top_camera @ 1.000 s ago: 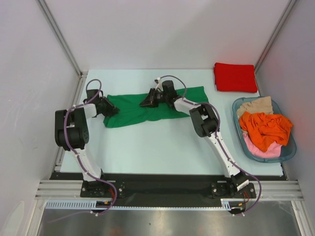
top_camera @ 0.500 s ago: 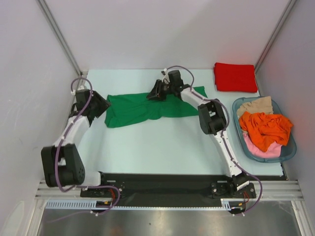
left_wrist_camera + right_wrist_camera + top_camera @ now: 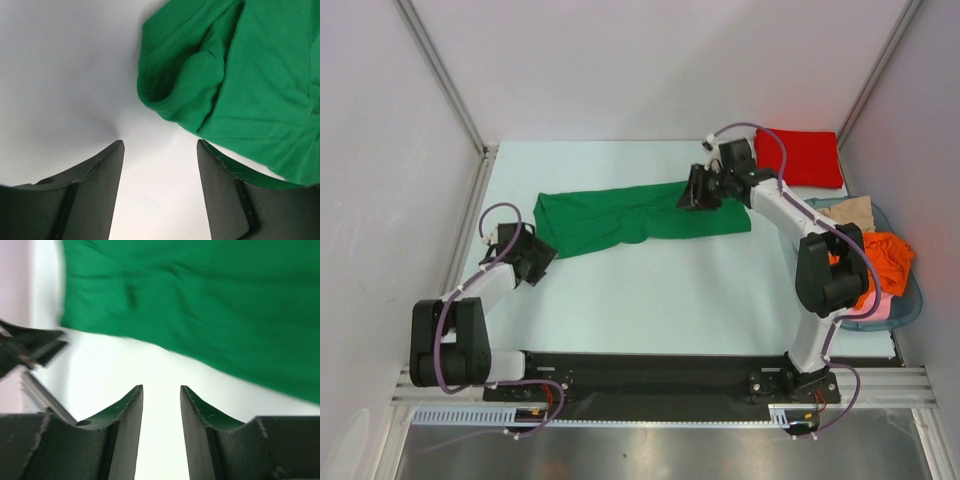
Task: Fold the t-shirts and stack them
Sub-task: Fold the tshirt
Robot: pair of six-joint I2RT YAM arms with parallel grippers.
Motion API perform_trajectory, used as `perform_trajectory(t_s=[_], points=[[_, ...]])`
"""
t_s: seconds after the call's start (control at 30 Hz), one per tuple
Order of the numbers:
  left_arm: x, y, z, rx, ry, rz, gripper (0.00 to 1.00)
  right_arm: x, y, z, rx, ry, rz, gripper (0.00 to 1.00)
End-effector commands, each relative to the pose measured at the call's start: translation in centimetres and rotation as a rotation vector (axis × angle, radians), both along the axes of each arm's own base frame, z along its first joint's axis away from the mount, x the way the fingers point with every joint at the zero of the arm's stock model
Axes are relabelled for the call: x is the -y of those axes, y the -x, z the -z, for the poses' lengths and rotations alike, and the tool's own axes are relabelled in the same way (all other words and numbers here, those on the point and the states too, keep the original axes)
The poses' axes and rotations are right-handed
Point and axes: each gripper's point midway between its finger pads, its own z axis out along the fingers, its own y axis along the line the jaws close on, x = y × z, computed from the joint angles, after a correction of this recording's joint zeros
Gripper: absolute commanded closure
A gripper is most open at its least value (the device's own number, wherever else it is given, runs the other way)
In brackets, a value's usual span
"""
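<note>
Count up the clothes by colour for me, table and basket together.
Green t-shirt: 1
Red t-shirt: 1
Orange garment: 1
Beige garment: 1
Pink garment: 1
Total: 5

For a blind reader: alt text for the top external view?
A green t-shirt lies spread out, left gripper beside its left end, right gripper over its right part. Folded red t-shirt and basket of clothes at right.
</note>
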Motion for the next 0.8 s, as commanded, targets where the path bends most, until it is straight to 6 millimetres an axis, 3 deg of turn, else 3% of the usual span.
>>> perform_trajectory(t_s=[0.0,0.13,0.23,0.33,0.37,0.47,0.57,0.6,0.67,0.7,0.73,0.77], points=[[-1.0,-1.9,-0.2,0.045,0.005,-0.077,0.34,2.9,2.0,4.2,-0.055,0.093,0.011,0.59],[-1.7,-2.2,1.8,-0.009,0.016,-0.113,0.37,3.8,2.6,6.1,-0.070,0.120,0.019,0.59],[-2.7,-2.6,2.7,-0.040,0.039,-0.136,0.44,4.6,2.1,7.4,-0.073,0.149,0.031,0.59],[-4.3,-3.2,3.5,-0.070,0.028,-0.159,0.60,5.3,1.1,8.4,-0.078,0.172,0.044,0.60],[-4.7,-3.3,3.7,-0.076,0.034,-0.164,0.74,5.4,0.8,8.7,-0.077,0.177,0.047,0.61],[-5.4,-4.8,3.7,-0.079,0.040,-0.146,0.98,5.7,-0.4,9.6,-0.083,0.188,0.057,0.64],[-6.5,-7.2,3.2,-0.065,0.001,-0.108,1.00,6.1,-1.6,10.4,-0.099,0.177,0.071,0.67],[-7.3,-9.1,2.1,-0.039,-0.023,-0.108,1.00,6.1,-2.0,10.4,-0.096,0.163,0.073,0.67],[-8.0,-10.1,2.9,-0.064,-0.044,-0.086,1.00,6.4,-3.1,10.6,-0.090,0.153,0.090,0.67],[-8.8,-12.3,1.5,-0.019,-0.061,-0.083,1.00,6.3,-3.5,10.4,-0.083,0.139,0.089,0.67],[-9.3,-12.7,2.4,-0.040,-0.072,-0.078,1.00,6.6,-4.1,10.3,-0.074,0.131,0.096,0.67],[-9.9,-13.6,2.2,-0.029,-0.075,-0.086,1.00,6.6,-4.9,10.2,-0.064,0.124,0.099,0.67]])
